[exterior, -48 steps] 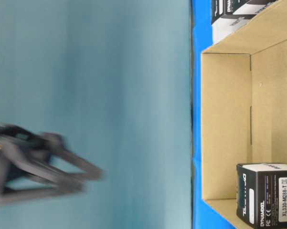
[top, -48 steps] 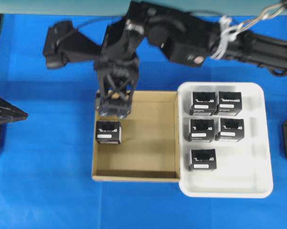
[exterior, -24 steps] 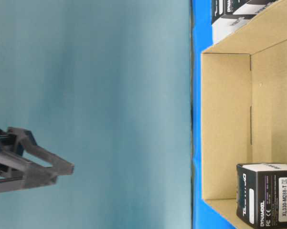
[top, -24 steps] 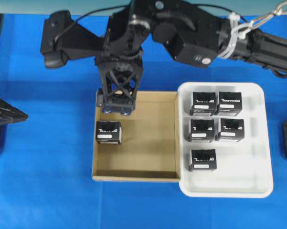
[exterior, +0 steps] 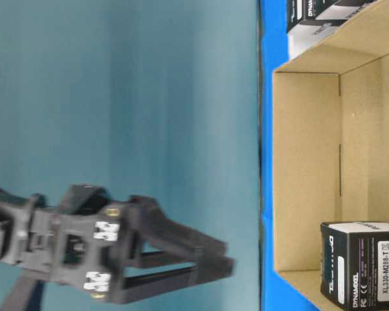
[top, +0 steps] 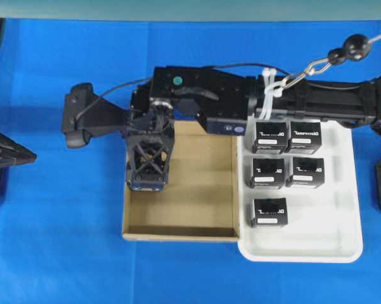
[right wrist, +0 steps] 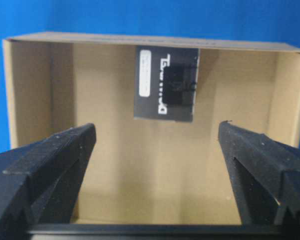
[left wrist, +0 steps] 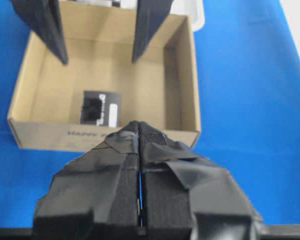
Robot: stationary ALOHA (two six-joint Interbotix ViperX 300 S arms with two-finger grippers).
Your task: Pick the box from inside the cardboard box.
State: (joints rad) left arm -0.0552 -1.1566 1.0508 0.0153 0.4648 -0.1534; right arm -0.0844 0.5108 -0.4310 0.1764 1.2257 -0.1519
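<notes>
The cardboard box (top: 196, 190) lies mid-table. One black box (right wrist: 165, 83) with white lettering lies inside it by its left wall; it also shows in the table-level view (exterior: 362, 265) and the left wrist view (left wrist: 101, 107). My right gripper (top: 146, 183) reaches across and hangs open above that box, hiding it from overhead. In the right wrist view (right wrist: 157, 125) the jaws stand wide apart and empty, with the box beyond them. My left gripper (left wrist: 140, 125) is shut and empty, outside the cardboard box's left wall (left wrist: 105, 135).
A white tray (top: 342, 240) touches the cardboard box's right side and holds several identical black boxes (top: 269, 212). The right arm (top: 317, 101) crosses over the tray's back edge. Blue cloth (top: 63, 253) covers the table.
My right gripper has moved from the cardboard box's back wall to over the black box and has come lower, still open. The left gripper has not moved.
</notes>
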